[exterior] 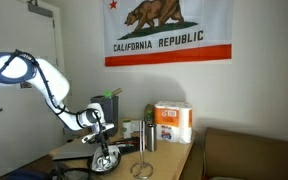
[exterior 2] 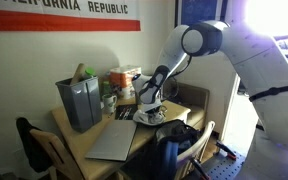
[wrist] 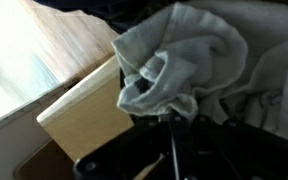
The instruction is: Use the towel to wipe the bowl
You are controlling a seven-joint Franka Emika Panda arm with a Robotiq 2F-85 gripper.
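Observation:
In the wrist view a crumpled grey towel hangs bunched between my jaws, which are shut on it. In both exterior views my gripper points down just above a dark bowl at the table's front edge. The towel is at the bowl's opening, but I cannot tell whether it touches the bowl. The bowl itself is hidden behind the towel in the wrist view.
The wooden table holds a grey bin, a closed laptop, a pack of paper rolls and a metal stand. A brown couch is beside the table. A chair stands at a corner.

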